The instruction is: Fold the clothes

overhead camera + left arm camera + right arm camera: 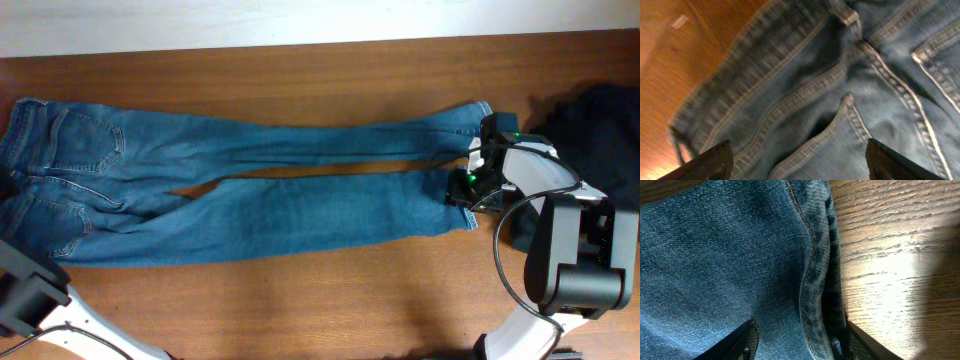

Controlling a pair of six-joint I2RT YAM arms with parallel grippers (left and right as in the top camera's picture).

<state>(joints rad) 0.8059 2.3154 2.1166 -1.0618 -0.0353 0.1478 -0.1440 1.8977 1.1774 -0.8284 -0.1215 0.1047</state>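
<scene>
The jeans (250, 205) are spread flat along the table (300, 70), back pockets up, and the black garment (600, 130) is heaped just beyond their hems. The left gripper (799, 162) is held over the waistband (765, 75), its jaws wide apart and nothing gripped. The right gripper (796, 342) is set at one leg's hem (815, 280), jaws partly apart, the hem edge lying between its fingers (746, 339) but not seen clamped.
</scene>
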